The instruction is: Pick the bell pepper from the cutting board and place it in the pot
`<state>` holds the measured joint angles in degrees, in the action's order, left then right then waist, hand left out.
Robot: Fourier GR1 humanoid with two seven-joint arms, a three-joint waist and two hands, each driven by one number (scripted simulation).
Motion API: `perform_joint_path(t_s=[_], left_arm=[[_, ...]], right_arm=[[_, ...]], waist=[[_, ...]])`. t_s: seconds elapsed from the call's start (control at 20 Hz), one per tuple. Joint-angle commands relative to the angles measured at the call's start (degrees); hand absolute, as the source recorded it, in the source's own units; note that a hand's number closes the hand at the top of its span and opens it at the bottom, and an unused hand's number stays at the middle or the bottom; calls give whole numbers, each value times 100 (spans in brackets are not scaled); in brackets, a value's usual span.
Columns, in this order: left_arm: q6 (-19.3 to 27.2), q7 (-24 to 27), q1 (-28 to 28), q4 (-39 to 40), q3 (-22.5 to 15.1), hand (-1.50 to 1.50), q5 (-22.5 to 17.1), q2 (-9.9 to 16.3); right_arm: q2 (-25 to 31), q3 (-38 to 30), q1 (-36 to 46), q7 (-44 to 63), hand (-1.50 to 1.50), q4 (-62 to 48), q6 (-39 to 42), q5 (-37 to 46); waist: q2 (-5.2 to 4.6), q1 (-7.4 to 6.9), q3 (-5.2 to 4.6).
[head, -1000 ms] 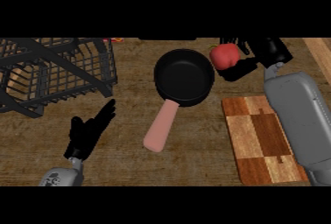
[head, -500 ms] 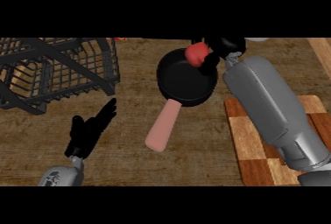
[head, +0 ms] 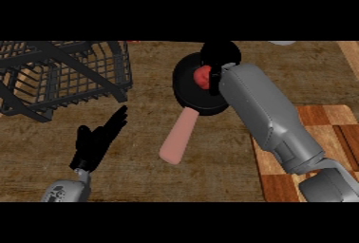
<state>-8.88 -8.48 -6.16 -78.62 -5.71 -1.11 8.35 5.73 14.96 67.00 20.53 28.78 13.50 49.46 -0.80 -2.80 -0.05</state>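
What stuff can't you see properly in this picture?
Head view only:
- The red bell pepper is mostly hidden by the right hand and forearm; whether it touches the pot cannot be told.
- The black pot has its right side covered by the forearm.
- The cutting board is cut off by the right edge and partly under the arm.
- The wire rack runs off the left edge.
- The left hand rests open.
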Motion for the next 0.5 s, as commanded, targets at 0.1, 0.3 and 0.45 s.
perform_joint_path(t_s=[0.1, 0.3, 0.45], left_arm=[[148, -85, -2, -35, -51, 0, 119, -139], [145, -180, -81, -126, -183, 0, 155, -217], [84, -130, -127, 29, 1, 0, 41, -125]], right_arm=[[-397, -307, 352, -107, -150, -1063, -89, -30], [-563, -895, 76, -561, -150, -285, -1250, -886], [-568, -1423, 88, -946, -150, 108, -1905, -1486]], waist=[[1, 50, 5], [-28, -29, 15], [-31, -34, 17]])
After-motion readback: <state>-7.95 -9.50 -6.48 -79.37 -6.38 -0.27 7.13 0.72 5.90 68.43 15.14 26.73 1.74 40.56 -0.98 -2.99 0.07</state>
